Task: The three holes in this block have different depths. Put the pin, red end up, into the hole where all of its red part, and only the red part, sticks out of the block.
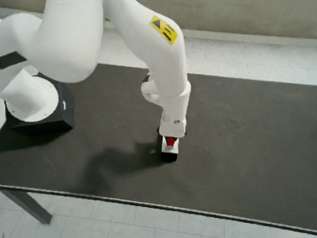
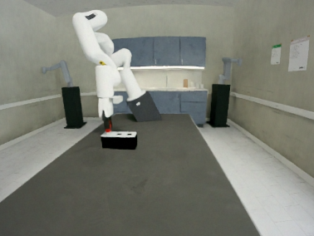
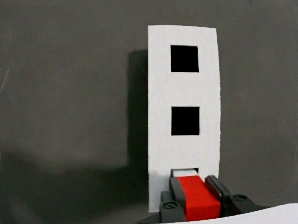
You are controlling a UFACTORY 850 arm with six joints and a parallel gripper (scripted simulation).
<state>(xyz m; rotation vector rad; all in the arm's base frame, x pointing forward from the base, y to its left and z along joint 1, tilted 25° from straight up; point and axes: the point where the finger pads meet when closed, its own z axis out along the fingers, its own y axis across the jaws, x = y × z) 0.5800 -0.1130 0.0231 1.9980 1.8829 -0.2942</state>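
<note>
A block (image 1: 168,157) (image 2: 119,142) (image 3: 159,95) with a white top and black sides lies on the table. Two square holes, the far one (image 3: 184,59) and the middle one (image 3: 185,121), show empty and dark in the wrist view. My gripper (image 2: 107,123) (image 3: 190,192) is shut on the pin (image 1: 170,142) (image 3: 201,199), red end up, over the third hole, at the block's left end in the exterior view. A strip of the pin's white part shows at that hole, with a dark sliver beside it. The fingers hide how deep the pin sits.
The dark table (image 1: 252,147) (image 2: 166,187) carries the block and the arm's black base (image 1: 63,113) (image 2: 145,109). The arm's shadow falls beside the block. Blue cabinets (image 2: 166,51) and two black pedestals (image 2: 73,107) (image 2: 219,105) with small arms stand beyond the table.
</note>
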